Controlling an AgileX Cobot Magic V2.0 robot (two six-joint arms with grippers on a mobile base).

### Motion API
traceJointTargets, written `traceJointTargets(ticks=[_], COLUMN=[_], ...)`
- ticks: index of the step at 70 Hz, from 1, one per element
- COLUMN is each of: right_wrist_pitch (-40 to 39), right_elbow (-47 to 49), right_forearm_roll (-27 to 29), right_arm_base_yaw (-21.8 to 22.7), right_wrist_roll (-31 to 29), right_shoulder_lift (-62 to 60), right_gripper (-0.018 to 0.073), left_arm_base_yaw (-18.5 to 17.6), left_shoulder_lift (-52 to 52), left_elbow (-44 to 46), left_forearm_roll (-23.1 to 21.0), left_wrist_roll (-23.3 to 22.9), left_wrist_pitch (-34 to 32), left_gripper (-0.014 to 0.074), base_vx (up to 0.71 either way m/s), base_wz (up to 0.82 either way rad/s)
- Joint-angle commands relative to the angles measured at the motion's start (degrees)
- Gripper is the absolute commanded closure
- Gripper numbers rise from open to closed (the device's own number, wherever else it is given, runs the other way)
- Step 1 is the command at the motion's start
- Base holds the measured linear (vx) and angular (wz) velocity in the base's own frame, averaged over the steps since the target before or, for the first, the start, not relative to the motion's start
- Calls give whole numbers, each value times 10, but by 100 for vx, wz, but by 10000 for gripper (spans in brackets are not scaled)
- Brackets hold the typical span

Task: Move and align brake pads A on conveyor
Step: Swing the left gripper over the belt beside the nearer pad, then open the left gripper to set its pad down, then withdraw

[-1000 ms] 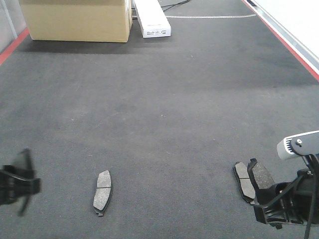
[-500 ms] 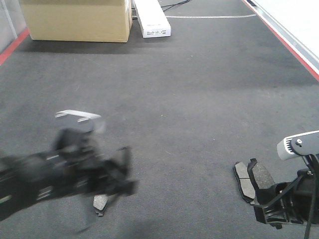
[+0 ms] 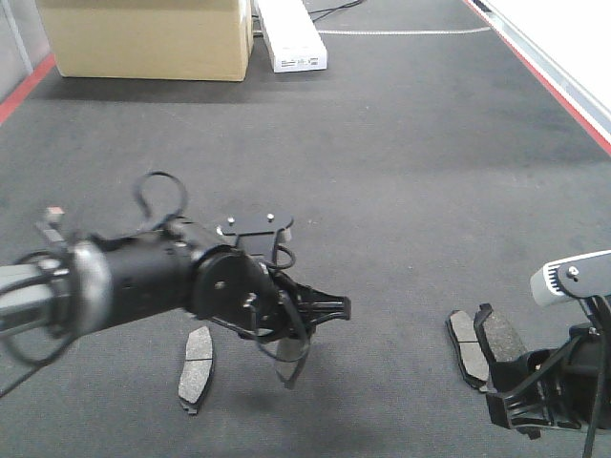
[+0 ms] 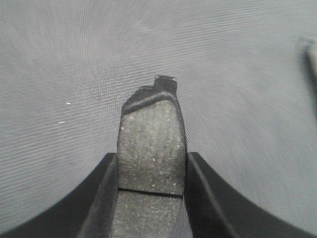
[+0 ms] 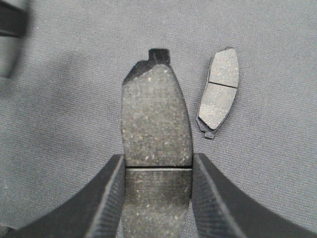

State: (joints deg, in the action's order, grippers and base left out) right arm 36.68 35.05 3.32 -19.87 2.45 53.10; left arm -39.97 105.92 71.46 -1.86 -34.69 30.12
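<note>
Four brake pads A show in the front view, two on the dark conveyor (image 3: 382, 191) and one in each gripper. One pad (image 3: 198, 367) lies flat at the lower left. Just right of it my left gripper (image 3: 310, 339) hovers above the belt. In the left wrist view that gripper (image 4: 151, 156) is shut on a grooved pad (image 4: 151, 139). At the lower right, my right gripper (image 3: 506, 367) is shut on another pad (image 3: 498, 336). The right wrist view shows that gripper (image 5: 157, 157) and its pad (image 5: 156, 114). Beside it a pad (image 3: 463, 345) (image 5: 220, 91) lies on the belt.
A cardboard box (image 3: 148, 38) and a long white box (image 3: 291, 33) stand at the far end of the belt. Red strips run along the left edge (image 3: 24, 91) and the right edge (image 3: 563, 100). A pale surface lies beyond the right strip.
My left arm has swung from the left edge toward the middle of the belt, passing over the lying pad. The right arm and its pad have not moved.
</note>
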Motion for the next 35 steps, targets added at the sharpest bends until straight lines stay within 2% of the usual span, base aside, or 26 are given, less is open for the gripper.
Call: traceJointTargets(ticks=[1,27,35], right_wrist_pitch=[-39,-39,-39], right_elbow=[17,17,17], right_forearm_roll=[-2,-2,-2], right_arm_base_yaw=[0,0,0], right_wrist_roll=[-5,-5,-5], right_shoulder_lift=[-6,-6,-6], right_gripper=[470,470,470], left_arm_base_yaw=[-2,-1,-1], left_shoulder_lift=[-12,17,28], left_elbow=[26,26,26], left_forearm_roll=[-16,-17,-16], left_wrist_roll=[-20,-21,-21], left_wrist_pitch=[-15,-6,-5], left_gripper=[356,337,308], base_vx=[0,0,0], base_wz=[0,0,0])
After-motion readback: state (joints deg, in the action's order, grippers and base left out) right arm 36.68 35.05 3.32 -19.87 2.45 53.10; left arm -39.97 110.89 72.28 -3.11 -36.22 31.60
